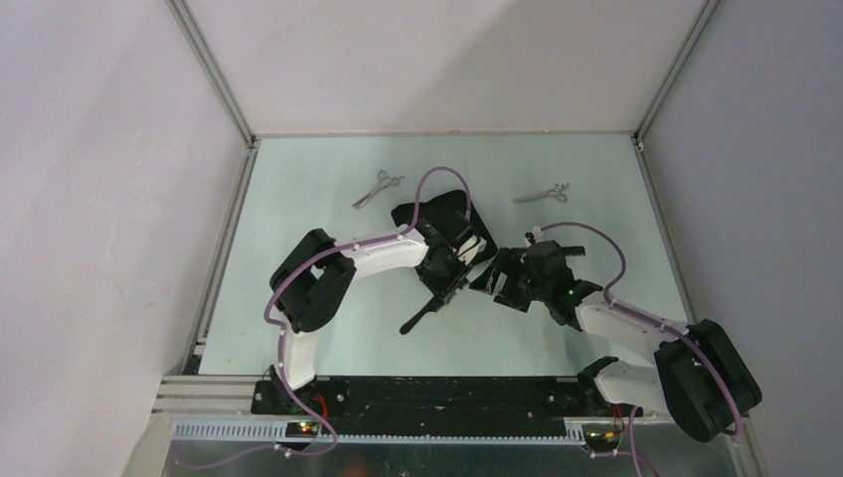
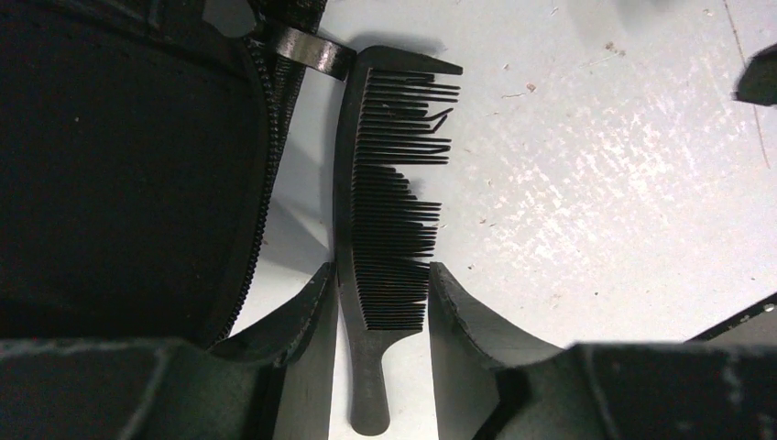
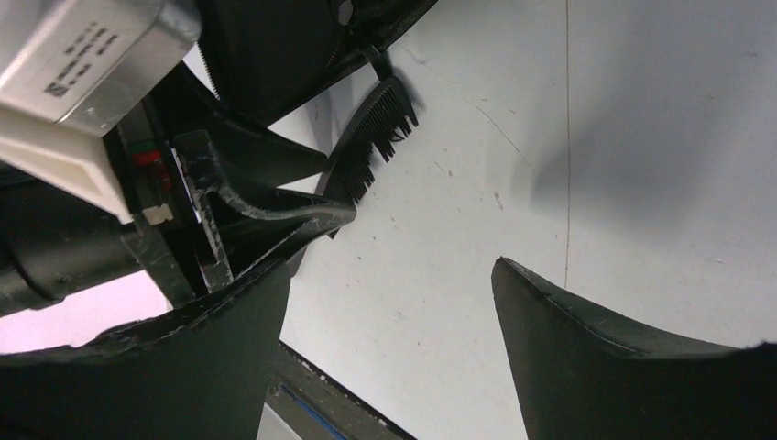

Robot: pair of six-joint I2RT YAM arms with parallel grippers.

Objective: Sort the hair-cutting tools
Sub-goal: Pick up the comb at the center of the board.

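1. Left fingers [image 2: 302, 321] are closed on the handled comb [image 2: 385, 183]. One finger presses the spine and the other the tooth tips, at the handle end of the toothed part.
2. The comb's handle pokes out toward the bottom edge of the left wrist view. Some teeth near the far end look bent or broken.
3. Can't tell whether the comb is lifted or lying on the surface [image 1: 288, 199].
4. The zip case [image 2: 119, 165] fills the left side of the left wrist view, just beside the comb's spine. Its zip pull [image 2: 307, 46] sits at the comb's far tip, top of frame.
5. In the top view the comb is at frame centre, handle pointing lower left. The case is just above it, partly hidden by the left arm.
6. Right fingers [image 3: 586, 348] are spread wide, with nothing between them but bare surface. In the top view they sit just right of the left fingers.
7. The right wrist view shows the comb's toothed end and the left fingers in the upper left of frame.
8. Scissors A [image 1: 378, 187] lie flat on the surface, upper left of centre.
9. Scissors B [image 1: 542, 193] lie flat, upper right of centre. The two pairs are well apart, and neither is touched by an arm.
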